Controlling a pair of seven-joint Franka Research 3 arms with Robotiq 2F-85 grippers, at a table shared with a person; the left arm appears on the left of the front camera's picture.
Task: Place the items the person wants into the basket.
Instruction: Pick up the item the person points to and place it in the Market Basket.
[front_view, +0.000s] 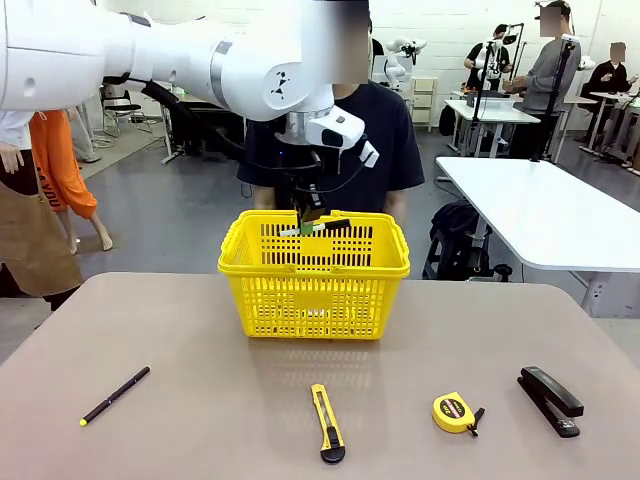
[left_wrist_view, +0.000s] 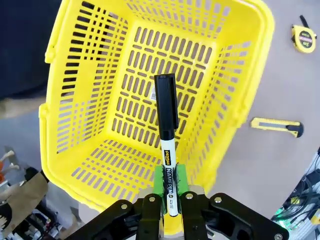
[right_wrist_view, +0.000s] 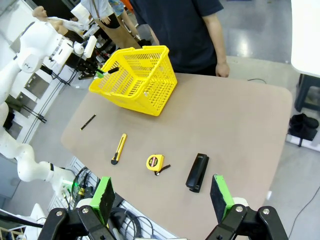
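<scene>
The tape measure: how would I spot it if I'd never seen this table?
Find the big yellow basket on the table. On the robot's side of it, toward the robot's right, the tape measure lies between the utility knife and the black stapler. It is the only round thing; its neighbours are long and narrow.

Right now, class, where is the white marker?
In the left wrist view, the white marker sits pinched in the left gripper, cap pointing into the yellow basket mid-table.

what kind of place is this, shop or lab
Probably a lab or workshop: white work tables on a bare grey floor, people working at the far ones.
</scene>
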